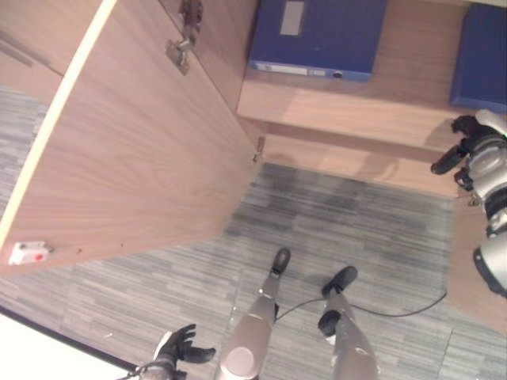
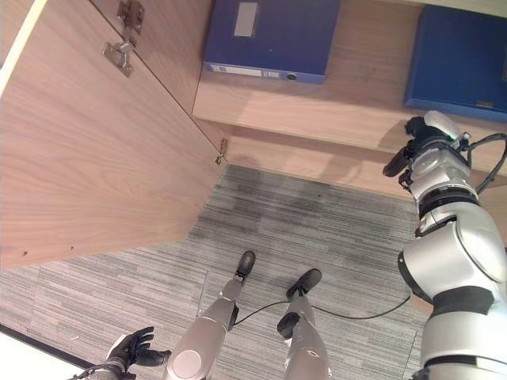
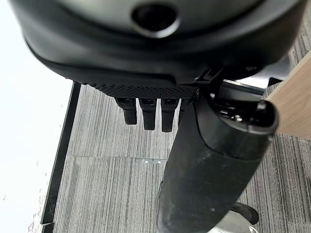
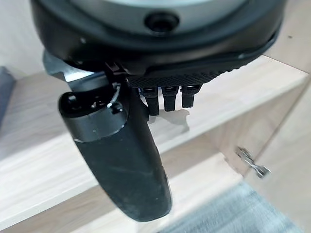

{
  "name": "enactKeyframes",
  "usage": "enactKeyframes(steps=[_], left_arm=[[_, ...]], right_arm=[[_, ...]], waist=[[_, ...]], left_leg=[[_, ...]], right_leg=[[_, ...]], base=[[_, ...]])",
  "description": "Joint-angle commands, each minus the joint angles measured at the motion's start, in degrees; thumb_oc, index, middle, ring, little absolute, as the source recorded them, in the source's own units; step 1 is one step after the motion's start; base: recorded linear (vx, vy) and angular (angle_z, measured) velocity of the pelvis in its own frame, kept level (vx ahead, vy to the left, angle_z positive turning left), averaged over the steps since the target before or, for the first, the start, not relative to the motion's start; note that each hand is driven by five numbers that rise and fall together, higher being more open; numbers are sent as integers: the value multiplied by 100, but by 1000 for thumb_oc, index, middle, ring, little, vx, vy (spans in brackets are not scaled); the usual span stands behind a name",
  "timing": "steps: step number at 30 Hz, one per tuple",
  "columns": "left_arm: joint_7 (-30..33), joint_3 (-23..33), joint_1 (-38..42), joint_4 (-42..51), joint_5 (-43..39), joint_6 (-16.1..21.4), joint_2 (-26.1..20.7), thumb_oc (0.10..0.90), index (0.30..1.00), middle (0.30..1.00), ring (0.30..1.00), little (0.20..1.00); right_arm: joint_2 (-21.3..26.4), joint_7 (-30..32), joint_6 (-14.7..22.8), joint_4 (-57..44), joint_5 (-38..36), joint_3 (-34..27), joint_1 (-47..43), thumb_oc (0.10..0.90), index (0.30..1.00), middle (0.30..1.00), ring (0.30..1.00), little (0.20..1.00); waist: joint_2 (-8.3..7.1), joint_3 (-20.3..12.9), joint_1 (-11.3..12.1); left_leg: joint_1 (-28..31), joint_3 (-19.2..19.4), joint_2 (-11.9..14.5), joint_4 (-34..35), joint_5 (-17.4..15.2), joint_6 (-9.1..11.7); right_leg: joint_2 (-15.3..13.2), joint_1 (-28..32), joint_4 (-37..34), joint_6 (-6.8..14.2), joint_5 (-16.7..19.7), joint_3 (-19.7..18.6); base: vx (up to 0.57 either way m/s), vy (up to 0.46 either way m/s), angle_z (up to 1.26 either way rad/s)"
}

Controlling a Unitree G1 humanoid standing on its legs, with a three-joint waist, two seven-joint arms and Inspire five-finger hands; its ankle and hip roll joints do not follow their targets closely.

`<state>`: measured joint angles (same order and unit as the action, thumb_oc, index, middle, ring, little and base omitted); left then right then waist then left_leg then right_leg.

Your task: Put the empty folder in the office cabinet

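A: Grey striped carpet (image 1: 333,229) underfoot, and a wood office cabinet (image 2: 317,119) dead ahead. What's biggest?

B: The open cabinet door (image 1: 135,150), swung out wide on the robot's left, hinges near its top edge. Past it, the pale shelf (image 1: 348,99).

A: And the folders?

B: Two blue ones lying flat on that shelf. One blue folder (image 1: 317,36) sits toward the shelf's left end, spine at the front edge. A second blue folder (image 2: 463,59) lies at the right end, well apart from it.

A: Hands?

B: Right hand (image 2: 413,146) is up by the shelf's front edge, below the second folder, fingers loose, holding nothing. Left hand (image 1: 181,347) hangs low over the carpet, fingers spread, empty.
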<state>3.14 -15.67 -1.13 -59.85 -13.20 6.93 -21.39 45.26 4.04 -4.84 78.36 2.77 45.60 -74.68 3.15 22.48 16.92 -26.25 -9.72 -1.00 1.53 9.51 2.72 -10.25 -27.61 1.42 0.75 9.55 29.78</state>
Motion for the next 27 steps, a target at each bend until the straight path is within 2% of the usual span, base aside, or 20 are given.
enactKeyframes(steps=[1,9,10,11,12,15,21,27], left_arm=[[261,-25,-574,-131,-89,31,-184,800,900,900,900,900],[318,-128,-510,-165,-186,101,-116,800,900,900,900,900],[323,-151,-467,-190,-195,91,-121,800,900,900,900,900],[316,-191,-416,-245,-216,91,-172,800,900,900,900,900],[314,-192,-409,-247,-218,91,-171,800,900,900,900,900],[294,-268,-403,-296,-298,92,-269,800,900,900,900,900],[277,-335,-422,-334,-266,56,-335,800,900,900,900,900],[381,-321,-415,-273,-216,95,-305,800,900,900,900,900]], right_arm=[[353,582,102,-62,335,576,-570,800,900,900,900,900],[328,840,212,269,-383,-8,-483,800,900,900,900,900],[358,823,233,359,-629,-145,-531,800,900,900,900,900],[426,771,255,497,-1186,-338,-739,800,900,900,900,900],[428,767,259,506,-1194,-330,-750,800,900,900,900,900],[545,606,255,662,-2080,-458,-1140,800,900,900,900,900],[658,438,108,928,-1836,-7,-1555,800,900,900,900,900],[800,909,303,611,-1524,255,-1791,800,900,900,900,900]], waist=[[-186,169,-14],[-189,184,-92],[-183,179,-88],[-166,148,-53],[-166,151,-50],[-103,118,39],[-35,103,104],[9,140,139]], left_leg=[[450,-124,-70,347,-437,36],[452,-92,-91,347,-439,33],[444,-94,-93,347,-443,36],[431,-87,-105,347,-450,38],[428,-85,-105,347,-450,38],[400,-95,-104,347,-454,32],[371,-141,-89,347,-442,39],[257,-165,-71,347,-400,67]], right_leg=[[57,372,218,577,-540,-156],[64,384,184,603,-504,-189],[64,380,181,607,-500,-188],[63,360,183,609,-502,-184],[63,356,184,608,-502,-186],[64,281,227,591,-535,-187],[67,235,282,558,-613,-130],[88,83,341,538,-659,-108]], base=[[0,0,0],[0,0,-1],[14,-17,-4],[14,-19,-4],[24,-23,-5],[30,-12,-7],[23,-24,-2],[10,-24,2]])
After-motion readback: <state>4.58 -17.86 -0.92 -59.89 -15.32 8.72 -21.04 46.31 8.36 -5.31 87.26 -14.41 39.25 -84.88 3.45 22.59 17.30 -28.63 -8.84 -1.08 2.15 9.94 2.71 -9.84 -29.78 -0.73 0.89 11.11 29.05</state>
